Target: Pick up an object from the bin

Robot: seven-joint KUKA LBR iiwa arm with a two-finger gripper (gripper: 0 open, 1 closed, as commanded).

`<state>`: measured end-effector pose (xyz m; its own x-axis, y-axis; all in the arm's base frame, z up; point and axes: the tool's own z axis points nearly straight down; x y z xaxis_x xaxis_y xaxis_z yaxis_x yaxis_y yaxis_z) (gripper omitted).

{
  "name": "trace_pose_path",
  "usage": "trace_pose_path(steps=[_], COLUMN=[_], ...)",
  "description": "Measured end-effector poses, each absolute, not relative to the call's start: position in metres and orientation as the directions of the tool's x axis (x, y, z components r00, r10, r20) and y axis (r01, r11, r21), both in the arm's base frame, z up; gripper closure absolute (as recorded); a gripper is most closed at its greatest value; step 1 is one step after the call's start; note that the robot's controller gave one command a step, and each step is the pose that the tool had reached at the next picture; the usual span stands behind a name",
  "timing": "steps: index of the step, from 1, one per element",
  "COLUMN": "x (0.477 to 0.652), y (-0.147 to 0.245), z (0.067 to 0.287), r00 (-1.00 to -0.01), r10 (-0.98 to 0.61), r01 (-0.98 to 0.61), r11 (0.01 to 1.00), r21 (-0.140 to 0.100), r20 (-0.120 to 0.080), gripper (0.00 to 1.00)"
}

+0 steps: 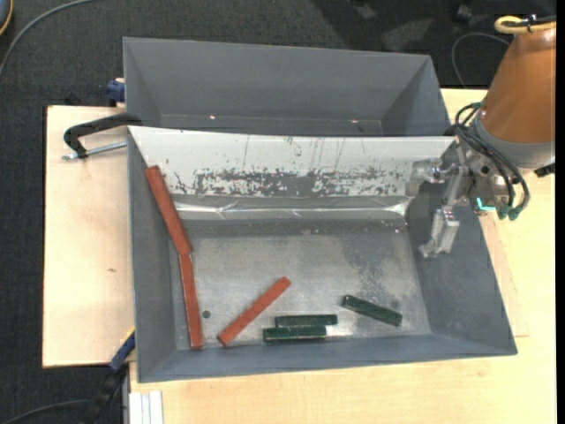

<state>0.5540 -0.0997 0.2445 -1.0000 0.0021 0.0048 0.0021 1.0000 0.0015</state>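
Note:
My gripper (437, 230) hangs at the bin's right side, close to the right wall and above the floor. Nearest to it, lower and to the left, a short dark green bar (372, 310) lies tilted on the floor. Further left, two dark green bars (300, 327) lie side by side near the front wall. An orange-brown stick (254, 311) lies slanted beside them.
Two more orange-brown sticks stand along the left wall, one leaning at the back (168, 210) and one toward the front corner (190, 300). The arm with its orange cover and cables reaches in over the right rim.

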Motion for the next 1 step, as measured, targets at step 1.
trace_pose_path(steps=[1], x=[0.5275], y=[-0.0418], z=[0.1281], r00=[-0.989], r10=[-0.145], r01=[-0.145], r11=[0.989], r21=[0.004], r20=[0.007], gripper=[0.00])
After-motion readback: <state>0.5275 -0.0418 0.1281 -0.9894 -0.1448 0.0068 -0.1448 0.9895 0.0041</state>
